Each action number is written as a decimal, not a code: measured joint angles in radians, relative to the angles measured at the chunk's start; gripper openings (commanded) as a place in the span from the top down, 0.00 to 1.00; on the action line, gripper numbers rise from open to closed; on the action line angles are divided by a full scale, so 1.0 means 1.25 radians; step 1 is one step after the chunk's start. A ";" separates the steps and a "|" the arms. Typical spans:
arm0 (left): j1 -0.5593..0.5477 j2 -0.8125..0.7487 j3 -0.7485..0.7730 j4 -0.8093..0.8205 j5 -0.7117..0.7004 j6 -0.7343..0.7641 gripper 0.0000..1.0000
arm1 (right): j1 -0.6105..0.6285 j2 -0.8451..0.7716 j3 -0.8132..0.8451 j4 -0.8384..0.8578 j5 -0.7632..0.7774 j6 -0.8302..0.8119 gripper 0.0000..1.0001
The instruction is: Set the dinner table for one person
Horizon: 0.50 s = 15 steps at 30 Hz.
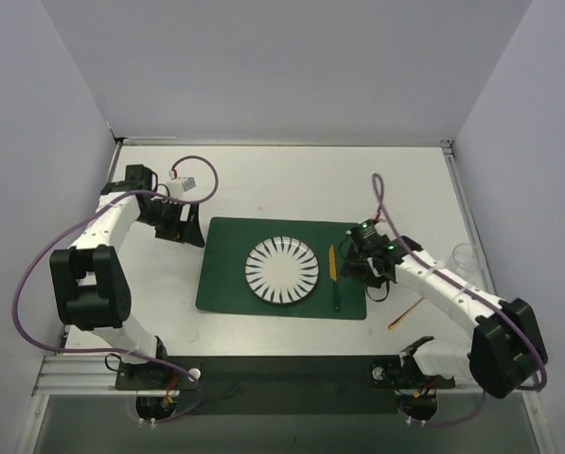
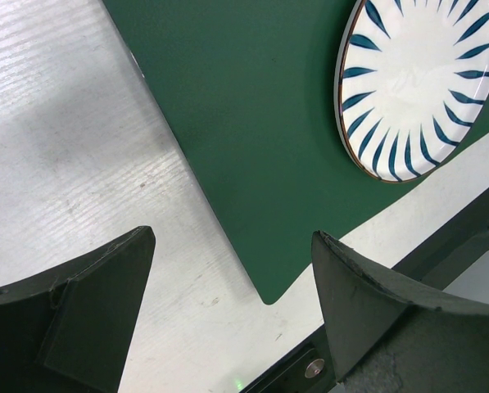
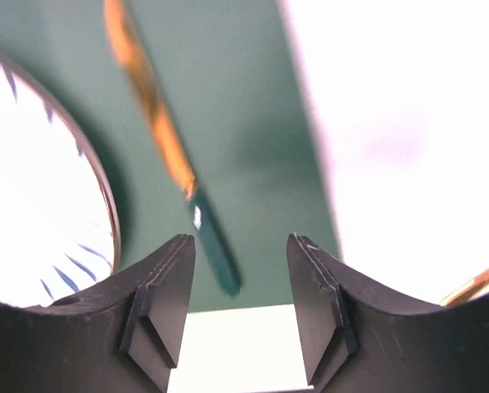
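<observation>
No text, label, brand or number can be read anywhere on the table (image 1: 291,180), the mat (image 1: 225,274) or the plate (image 1: 282,270).

Grained dinner table (image 2: 64,164), glossy plate (image 2: 416,82)
</observation>
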 measured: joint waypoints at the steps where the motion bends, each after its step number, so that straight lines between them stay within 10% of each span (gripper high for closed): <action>1: 0.000 0.000 0.000 0.000 0.000 0.000 0.12 | -0.033 -0.036 -0.005 -0.004 0.004 0.015 0.51; 8: 0.001 0.000 0.000 -0.001 0.001 0.000 0.12 | -0.436 -0.265 -0.174 -0.049 0.042 0.094 0.49; 15: 0.004 0.000 0.000 -0.005 0.010 0.002 0.12 | -0.629 -0.283 -0.214 -0.080 0.036 0.076 0.50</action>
